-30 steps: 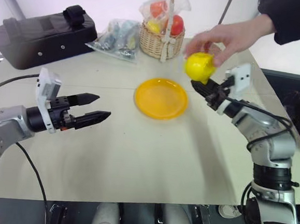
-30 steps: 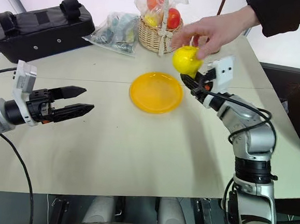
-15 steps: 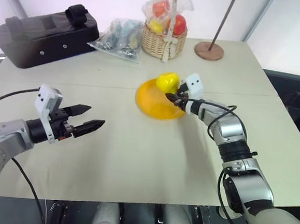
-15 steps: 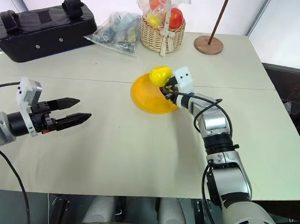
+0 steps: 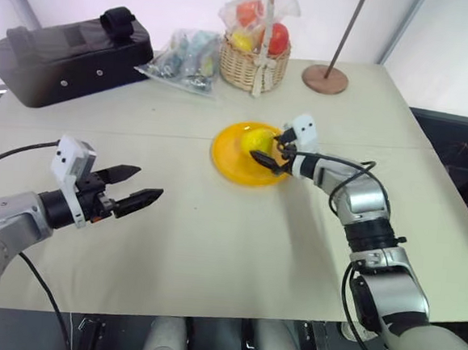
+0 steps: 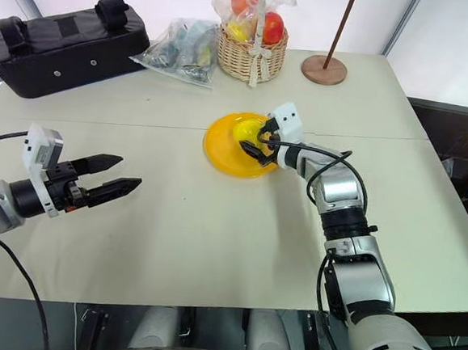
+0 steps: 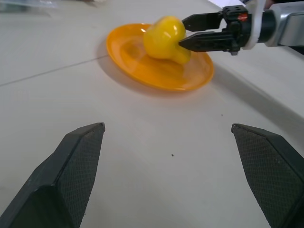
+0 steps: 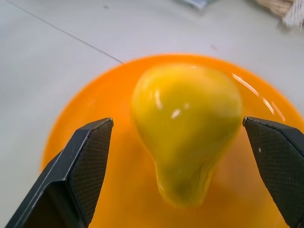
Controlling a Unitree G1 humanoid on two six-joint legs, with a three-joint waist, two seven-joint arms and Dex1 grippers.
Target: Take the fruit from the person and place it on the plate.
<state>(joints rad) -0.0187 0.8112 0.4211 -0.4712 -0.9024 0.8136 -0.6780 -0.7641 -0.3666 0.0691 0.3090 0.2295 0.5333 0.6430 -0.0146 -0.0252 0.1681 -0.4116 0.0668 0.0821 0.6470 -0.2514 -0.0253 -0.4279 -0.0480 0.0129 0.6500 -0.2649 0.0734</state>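
The yellow fruit (image 5: pixel 255 139) lies on the glossy orange plate (image 5: pixel 229 160) in the middle of the table, its nub pointing toward my right arm. My right gripper (image 5: pixel 270 148) is open, one finger on each side of the fruit (image 8: pixel 187 118), and in the right wrist view there is a gap on the left side only. The left wrist view shows the fruit (image 7: pixel 164 38) resting on the plate (image 7: pixel 152 76) with the right gripper (image 7: pixel 183 33) straddling it. My left gripper (image 5: pixel 148 181) hovers open over the table's left side, with nothing between its fingers. The person is out of view.
At the back stand a wicker basket (image 5: pixel 247 58) of plastic-wrapped fruit, a clear plastic bag (image 5: pixel 182 57), a black case (image 5: pixel 69 53) and a round wooden lamp base (image 5: pixel 323 78) with its pole. Bare tabletop lies between my left gripper and the plate.
The person's hand let go of the fruit and withdrew. My right gripper carried the fruit down and left onto the plate, then opened. My left gripper sank slightly.
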